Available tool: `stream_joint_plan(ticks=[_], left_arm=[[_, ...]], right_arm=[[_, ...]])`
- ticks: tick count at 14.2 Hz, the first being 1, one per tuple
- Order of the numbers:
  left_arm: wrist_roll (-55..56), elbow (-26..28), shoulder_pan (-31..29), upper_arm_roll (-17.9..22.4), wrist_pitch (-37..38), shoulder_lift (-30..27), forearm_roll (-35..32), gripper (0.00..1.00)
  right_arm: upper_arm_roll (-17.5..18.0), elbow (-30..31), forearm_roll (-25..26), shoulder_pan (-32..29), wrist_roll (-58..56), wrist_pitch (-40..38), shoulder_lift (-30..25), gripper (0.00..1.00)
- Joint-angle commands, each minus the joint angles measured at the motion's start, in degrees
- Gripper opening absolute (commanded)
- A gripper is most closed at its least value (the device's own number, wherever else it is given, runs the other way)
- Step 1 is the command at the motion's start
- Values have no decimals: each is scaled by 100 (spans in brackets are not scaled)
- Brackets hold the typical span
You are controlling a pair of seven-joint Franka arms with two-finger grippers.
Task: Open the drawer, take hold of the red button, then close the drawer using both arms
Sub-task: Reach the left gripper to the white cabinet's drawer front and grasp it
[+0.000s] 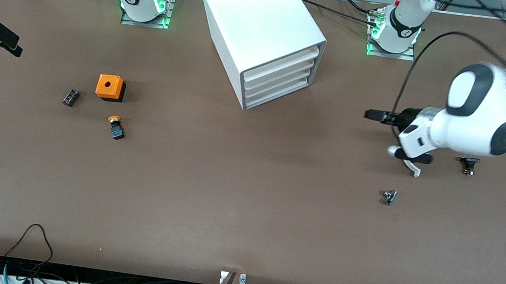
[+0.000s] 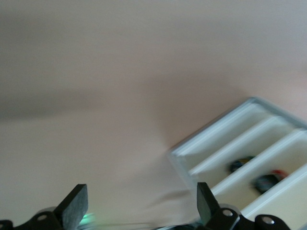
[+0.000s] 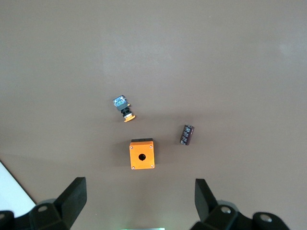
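The white cabinet (image 1: 264, 30) stands at the middle of the table near the robots' bases. Its stacked drawers (image 1: 279, 82) all sit flush in the front view. My left gripper (image 1: 372, 114) is open and empty. It hovers over the table toward the left arm's end and points at the drawer fronts. In the left wrist view the gripper (image 2: 139, 206) faces the drawers (image 2: 249, 158). A small dark thing with a red end (image 2: 268, 180) shows blurred inside one tray. My right gripper (image 1: 7, 43) is open and empty, high over the right arm's end of the table.
An orange box with a hole (image 1: 110, 87), an orange-capped button (image 1: 116, 127) and a small black part (image 1: 71, 97) lie toward the right arm's end. They also show under my right gripper (image 3: 139, 199). A metal piece (image 1: 389, 197) and a black part (image 1: 468, 165) lie near my left arm.
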State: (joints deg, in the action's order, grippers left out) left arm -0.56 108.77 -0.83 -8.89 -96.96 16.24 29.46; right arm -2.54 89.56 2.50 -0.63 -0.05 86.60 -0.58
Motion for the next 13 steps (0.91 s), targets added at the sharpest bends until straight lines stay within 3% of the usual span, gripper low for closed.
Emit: stream_joint_plan(ticks=[1, 4, 8, 11, 13], left_arm=[[-758, 871, -13, -253, -489, 97, 1251, 100], [-1778, 1452, 91, -482, -692, 405, 2447, 100], [-2625, 1963, 268, -982, -1105, 590, 3362, 100], [-2625, 2078, 277, -1369, -1273, 590, 3470, 98], [-2616, 2139, 312, -1502, -1290, 599, 3479, 85]], right_arm=[[43, 79, -48, -69, 14, -29, -91, 100], [43, 88, -48, -69, -12, -29, -91, 100], [25, 79, -56, -78, -30, -38, -82, 100], [25, 79, -48, -78, 22, -38, -91, 100], [25, 79, -57, -78, 23, -38, -91, 100]])
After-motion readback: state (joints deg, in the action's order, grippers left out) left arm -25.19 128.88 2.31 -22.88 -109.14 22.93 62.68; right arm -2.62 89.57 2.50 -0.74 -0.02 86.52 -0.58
